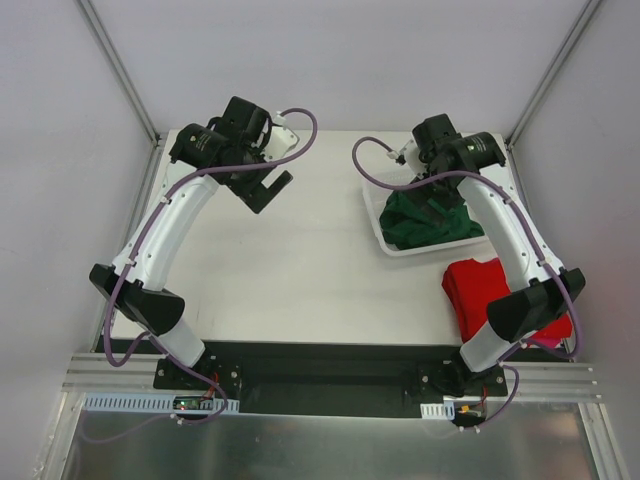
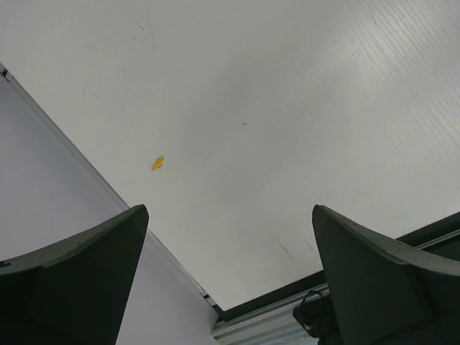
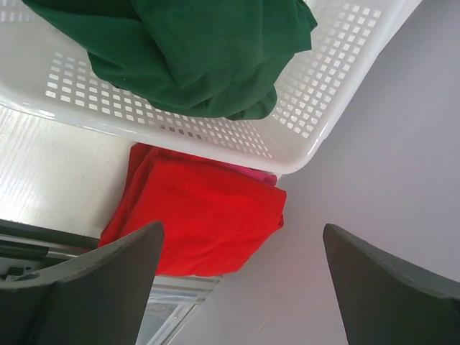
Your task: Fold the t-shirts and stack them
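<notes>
Red t-shirt [image 3: 208, 215] is seen folded flat on the table [image 1: 300, 270] at the near right, just beside the white mesh basket [image 3: 302, 154]. It is judged to be set there as the base of the stack. A pink edge is glimpsed at its far side; whether that is another layer cannot be told. Dark green t-shirt [image 3: 201, 57] is found bunched and unfolded inside the basket, so it is taken as the next piece to be pulled out. Right gripper [image 3: 243, 226] is hung above the basket, aimed at that cloth, jaws spread wide, nothing held or touched. Left gripper [image 2: 228, 208] is raised over bare table at the far left, well apart from both shirts, jaws fully apart and empty, presumably placed out of the way.
</notes>
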Motion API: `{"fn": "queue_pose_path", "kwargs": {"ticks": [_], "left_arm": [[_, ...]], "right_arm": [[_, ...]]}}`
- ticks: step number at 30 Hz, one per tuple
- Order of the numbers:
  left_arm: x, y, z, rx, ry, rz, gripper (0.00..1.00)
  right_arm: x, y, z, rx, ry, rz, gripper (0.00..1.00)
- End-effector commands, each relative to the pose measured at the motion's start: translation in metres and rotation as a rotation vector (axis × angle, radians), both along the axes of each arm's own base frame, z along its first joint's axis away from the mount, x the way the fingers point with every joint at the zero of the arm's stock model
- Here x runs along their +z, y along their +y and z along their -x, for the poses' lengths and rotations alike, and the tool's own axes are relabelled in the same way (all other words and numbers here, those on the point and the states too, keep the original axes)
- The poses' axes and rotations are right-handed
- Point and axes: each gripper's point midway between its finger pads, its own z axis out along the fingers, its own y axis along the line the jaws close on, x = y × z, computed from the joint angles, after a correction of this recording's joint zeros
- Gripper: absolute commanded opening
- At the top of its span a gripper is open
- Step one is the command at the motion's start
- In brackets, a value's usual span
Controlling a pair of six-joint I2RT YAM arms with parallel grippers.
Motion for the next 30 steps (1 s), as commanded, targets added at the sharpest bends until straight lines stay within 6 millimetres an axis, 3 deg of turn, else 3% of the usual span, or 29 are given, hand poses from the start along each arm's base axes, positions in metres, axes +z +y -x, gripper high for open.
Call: {"fn": "queue_pose_path", "kwargs": {"ticks": [1,10,19,30], "left_arm": [[0.010,0.008,-0.001,-0.012,-0.057,-0.047,0.99],[0.007,0.027,0.007,0.019,-0.066,-0.094,0.99],[0.015,0.045,0.000,0.074,-0.103,-0.119,0.99],[0.017,0.042,-0.016,0.091,-0.112,-0.134,0.99]], "right_arm": [[0.005,-0.014,0.002,-0.021,-0.015,0.046,0.96],[0.016,-0.032,-0.017,-0.115,-0.129,0.074,0.96],[0.017,-0.044,-0.026,-0.218,-0.158,0.033,0.96],[0.026,-0.043,-0.030,-0.227,-0.185,0.018,0.96]]}}
